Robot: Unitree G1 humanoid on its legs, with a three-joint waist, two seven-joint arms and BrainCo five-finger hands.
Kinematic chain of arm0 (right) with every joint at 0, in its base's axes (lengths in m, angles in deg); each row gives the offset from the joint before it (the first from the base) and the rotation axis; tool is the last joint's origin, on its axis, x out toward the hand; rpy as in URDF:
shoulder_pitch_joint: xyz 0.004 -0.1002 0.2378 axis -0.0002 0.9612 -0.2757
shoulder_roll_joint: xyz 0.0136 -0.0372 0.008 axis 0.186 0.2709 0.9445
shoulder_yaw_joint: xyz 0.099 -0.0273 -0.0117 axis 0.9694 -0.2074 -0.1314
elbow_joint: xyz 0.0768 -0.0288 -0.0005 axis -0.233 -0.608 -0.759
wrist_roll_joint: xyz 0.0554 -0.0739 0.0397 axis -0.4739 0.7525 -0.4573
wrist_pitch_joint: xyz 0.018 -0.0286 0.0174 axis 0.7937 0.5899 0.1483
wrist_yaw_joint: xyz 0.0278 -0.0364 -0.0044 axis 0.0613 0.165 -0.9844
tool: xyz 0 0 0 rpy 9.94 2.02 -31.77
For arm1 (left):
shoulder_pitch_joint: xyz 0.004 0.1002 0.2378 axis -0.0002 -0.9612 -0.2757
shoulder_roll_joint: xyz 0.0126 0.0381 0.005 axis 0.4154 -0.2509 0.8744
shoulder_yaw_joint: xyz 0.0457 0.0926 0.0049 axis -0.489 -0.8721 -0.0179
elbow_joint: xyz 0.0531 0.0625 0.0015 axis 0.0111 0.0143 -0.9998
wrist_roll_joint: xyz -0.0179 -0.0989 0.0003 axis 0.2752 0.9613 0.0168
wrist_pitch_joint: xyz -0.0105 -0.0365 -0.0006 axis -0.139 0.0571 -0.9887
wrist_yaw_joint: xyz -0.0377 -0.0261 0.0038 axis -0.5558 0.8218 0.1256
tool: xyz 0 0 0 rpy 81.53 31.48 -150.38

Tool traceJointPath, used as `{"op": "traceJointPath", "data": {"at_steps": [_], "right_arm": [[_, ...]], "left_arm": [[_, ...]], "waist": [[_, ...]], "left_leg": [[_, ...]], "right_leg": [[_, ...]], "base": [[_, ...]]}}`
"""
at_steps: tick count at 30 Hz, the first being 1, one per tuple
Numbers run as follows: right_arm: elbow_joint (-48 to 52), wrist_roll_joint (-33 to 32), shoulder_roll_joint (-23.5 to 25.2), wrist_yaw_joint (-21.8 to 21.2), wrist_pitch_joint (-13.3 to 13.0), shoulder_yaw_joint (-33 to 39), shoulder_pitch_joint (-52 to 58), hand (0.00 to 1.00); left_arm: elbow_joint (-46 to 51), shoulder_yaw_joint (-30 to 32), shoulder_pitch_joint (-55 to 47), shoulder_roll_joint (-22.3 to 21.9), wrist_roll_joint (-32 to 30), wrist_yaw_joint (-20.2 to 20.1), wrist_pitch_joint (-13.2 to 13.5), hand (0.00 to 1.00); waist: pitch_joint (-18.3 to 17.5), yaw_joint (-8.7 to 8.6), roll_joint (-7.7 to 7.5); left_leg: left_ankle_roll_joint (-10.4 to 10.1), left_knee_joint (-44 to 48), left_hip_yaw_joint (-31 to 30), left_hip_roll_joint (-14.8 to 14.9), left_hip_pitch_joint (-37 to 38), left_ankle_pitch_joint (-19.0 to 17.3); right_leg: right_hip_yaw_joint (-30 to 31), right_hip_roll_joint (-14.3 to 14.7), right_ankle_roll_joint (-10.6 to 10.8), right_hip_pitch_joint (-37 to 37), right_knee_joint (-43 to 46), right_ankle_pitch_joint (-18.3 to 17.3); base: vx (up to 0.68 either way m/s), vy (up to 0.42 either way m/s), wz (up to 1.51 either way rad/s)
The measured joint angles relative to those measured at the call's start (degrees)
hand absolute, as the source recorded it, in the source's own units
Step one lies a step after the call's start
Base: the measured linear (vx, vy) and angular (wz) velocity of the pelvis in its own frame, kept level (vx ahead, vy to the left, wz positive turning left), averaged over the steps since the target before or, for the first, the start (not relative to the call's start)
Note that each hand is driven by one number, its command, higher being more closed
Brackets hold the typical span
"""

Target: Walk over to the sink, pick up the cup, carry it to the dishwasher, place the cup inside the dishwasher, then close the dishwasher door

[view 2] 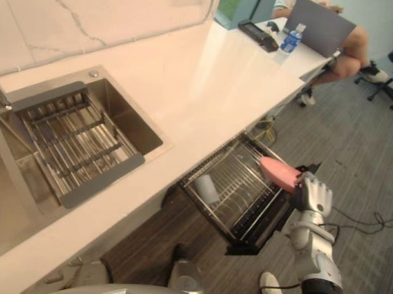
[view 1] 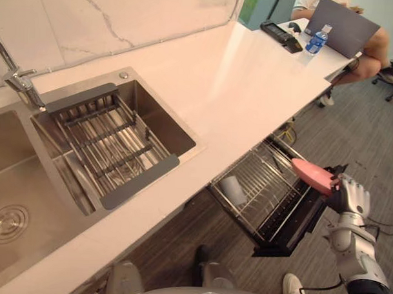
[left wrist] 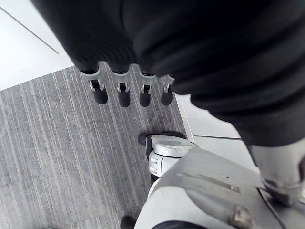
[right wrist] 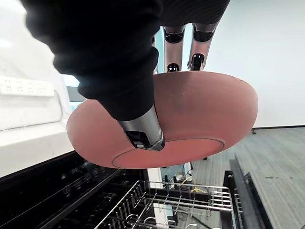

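My right hand point(view 1: 353, 198) is shut on a pink shallow bowl point(view 1: 312, 175), pinched between thumb and fingers point(right wrist: 195, 59) at its rim. It holds the bowl point(right wrist: 190, 114) tilted just above the right edge of the pulled-out dishwasher rack point(view 1: 262, 194). A white cup point(view 1: 234, 189) lies on its side in the left part of that rack point(view 2: 240, 194). The sink point(view 1: 171, 130) at the left holds a grey-framed wire drain rack point(view 1: 109, 144) with no cup visible in it. My left hand point(left wrist: 124, 93) hangs over the grey floor, fingers straight and holding nothing.
The white counter point(view 1: 250, 84) runs above the dishwasher, whose black door point(view 1: 297, 228) hangs open and low. A faucet point(view 1: 18, 83) stands at the sink's back left. At the far end a person sits behind a laptop point(view 1: 346, 26), next to a water bottle point(view 1: 315, 40).
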Motion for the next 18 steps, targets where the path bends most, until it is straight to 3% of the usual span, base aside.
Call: {"op": "traceJointPath", "data": {"at_steps": [5, 12, 18], "right_arm": [[-5.37, -0.29, 0.75, 0.09, 1.26, -2.59, -2.64, 1.0], [-11.98, -6.66, 0.6, 1.61, 2.89, -4.24, -12.77, 1.0], [-18.4, -10.9, -1.76, 3.67, 3.87, -6.48, -19.47, 1.0]], "left_arm": [[0.82, -0.66, 1.43, -0.12, 0.08, -0.02, -0.08, 0.0], [1.03, -1.87, 5.58, -0.04, 2.75, -0.58, 0.12, 0.0], [0.52, -3.98, 7.14, -0.06, 5.14, -1.63, 1.47, 0.0]], "waist": [[2.1, 1.15, 1.07], [8.42, 2.07, 3.16], [11.48, 2.38, 6.47]], "left_leg": [[-0.11, -0.23, -2.03, -0.43, -2.02, 0.92], [0.81, -1.8, -3.84, -2.79, -5.75, 3.36], [1.34, -2.49, -4.94, -4.02, -9.72, 4.74]], "right_leg": [[-1.81, -0.45, 0.9, -0.95, 1.09, -0.65], [-3.41, -2.33, 2.21, -3.92, 0.65, 1.14], [-4.67, -3.09, 2.14, -6.87, -0.47, 2.24]], "base": [[0.05, -0.035, 0.2], [0.02, 0.005, 0.2], [0.0, 0.014, 0.12]]}}
